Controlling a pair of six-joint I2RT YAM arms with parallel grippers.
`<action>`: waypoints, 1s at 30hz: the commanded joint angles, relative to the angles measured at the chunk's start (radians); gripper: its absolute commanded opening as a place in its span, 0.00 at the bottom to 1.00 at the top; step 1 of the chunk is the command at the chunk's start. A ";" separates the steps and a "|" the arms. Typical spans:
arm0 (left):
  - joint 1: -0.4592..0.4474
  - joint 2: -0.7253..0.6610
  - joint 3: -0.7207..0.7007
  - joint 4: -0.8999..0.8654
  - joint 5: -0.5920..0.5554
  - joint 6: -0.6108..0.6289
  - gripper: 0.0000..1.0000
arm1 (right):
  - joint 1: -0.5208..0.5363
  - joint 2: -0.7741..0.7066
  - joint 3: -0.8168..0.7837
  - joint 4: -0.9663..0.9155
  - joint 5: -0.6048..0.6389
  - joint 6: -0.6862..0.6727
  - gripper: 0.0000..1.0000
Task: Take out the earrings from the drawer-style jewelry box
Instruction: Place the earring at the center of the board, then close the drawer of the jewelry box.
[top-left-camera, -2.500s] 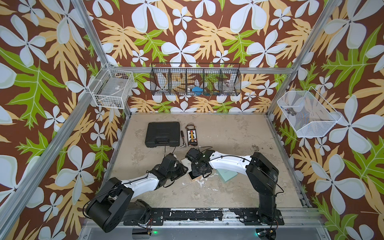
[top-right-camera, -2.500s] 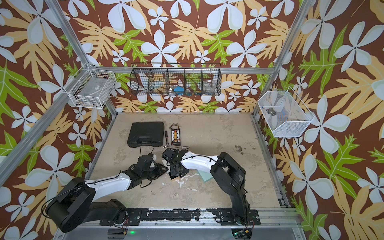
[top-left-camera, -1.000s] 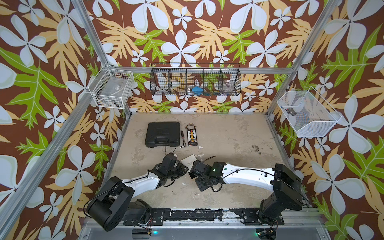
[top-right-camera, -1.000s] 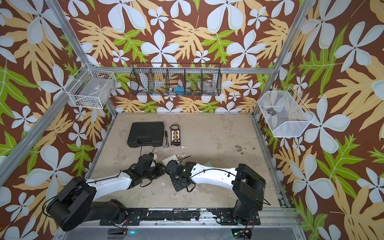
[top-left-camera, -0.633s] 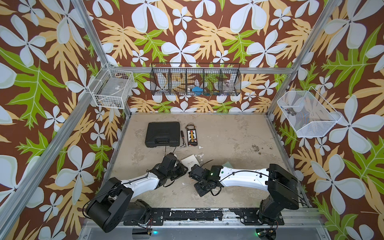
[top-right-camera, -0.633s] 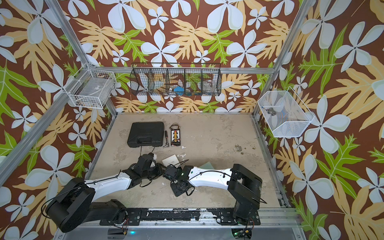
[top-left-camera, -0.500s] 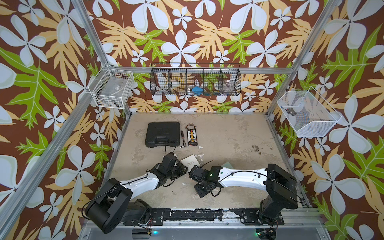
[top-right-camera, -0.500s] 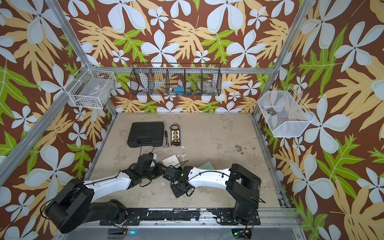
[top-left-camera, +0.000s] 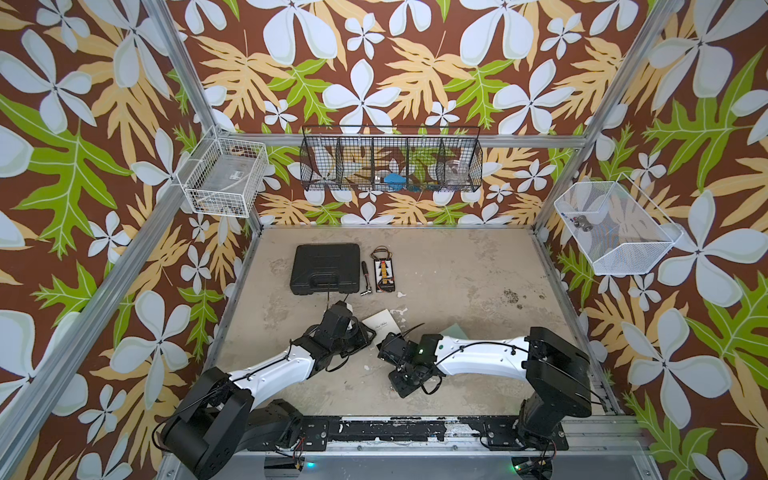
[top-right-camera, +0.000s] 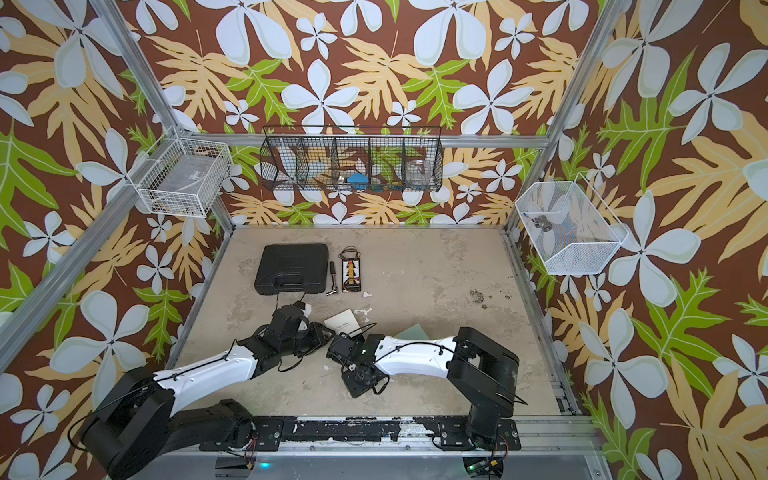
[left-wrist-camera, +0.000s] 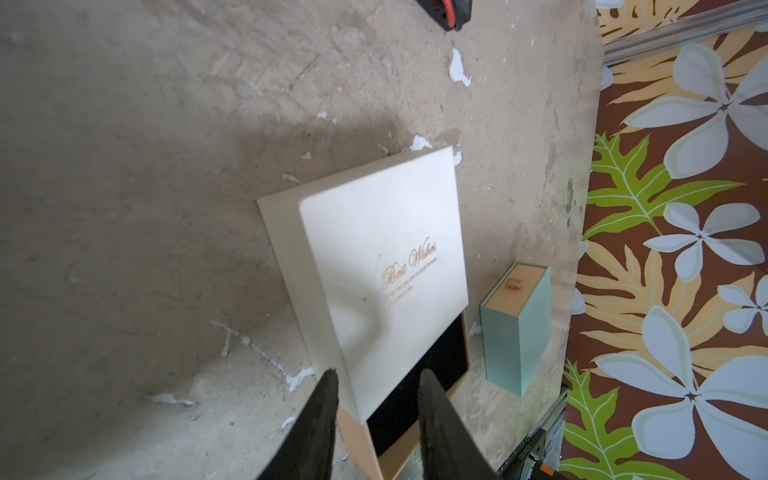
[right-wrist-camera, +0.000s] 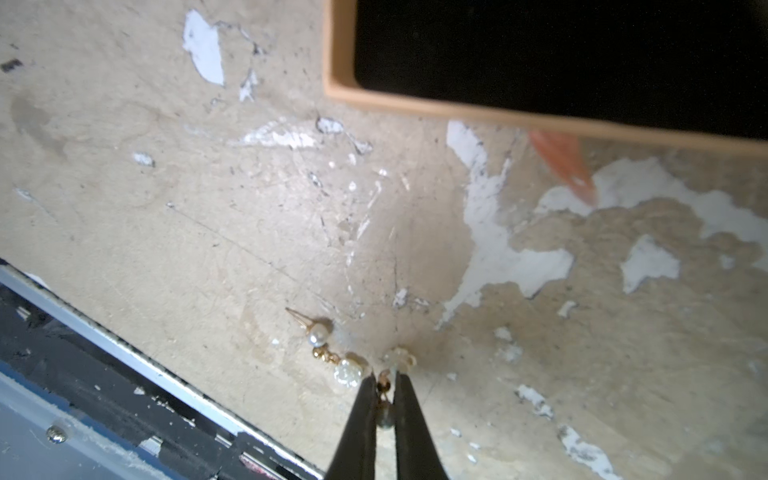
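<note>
The cream drawer-style jewelry box (left-wrist-camera: 386, 249), lettered "Best Wishes", lies mid-table (top-left-camera: 384, 326); its tan drawer (left-wrist-camera: 419, 386) with black lining is pulled partly out. My left gripper (left-wrist-camera: 376, 376) is part open at the box's near corner. My right gripper (right-wrist-camera: 384, 376) is low over the table near the front rail, shut on one small earring (right-wrist-camera: 384, 386), a gold and a dark bead between its tips. More earrings lie on the table by the tips: a pearl stud (right-wrist-camera: 319, 333) and a white flower bead (right-wrist-camera: 348, 371). The drawer's rim (right-wrist-camera: 415, 102) shows in the right wrist view.
A teal box (left-wrist-camera: 515, 328) stands beside the jewelry box. At the back of the table are a black case (top-left-camera: 325, 269), a small tool (top-left-camera: 365, 282) and a connector board (top-left-camera: 384, 274). Wire baskets hang on the walls. The metal front rail (right-wrist-camera: 124, 365) runs close to the earrings.
My right arm has swung away from the drawer toward the front of the table and brought its tips beside the loose earrings. The left arm and the box have stayed put.
</note>
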 joint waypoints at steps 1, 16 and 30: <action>0.000 -0.020 0.027 -0.052 -0.044 0.012 0.36 | 0.000 -0.016 -0.001 0.004 0.006 0.017 0.16; 0.022 0.105 0.253 -0.215 -0.192 0.145 0.37 | -0.020 -0.238 -0.116 0.100 0.118 0.043 0.26; 0.041 0.439 0.523 -0.319 -0.258 0.358 0.34 | -0.075 -0.163 -0.190 0.339 0.075 0.026 0.26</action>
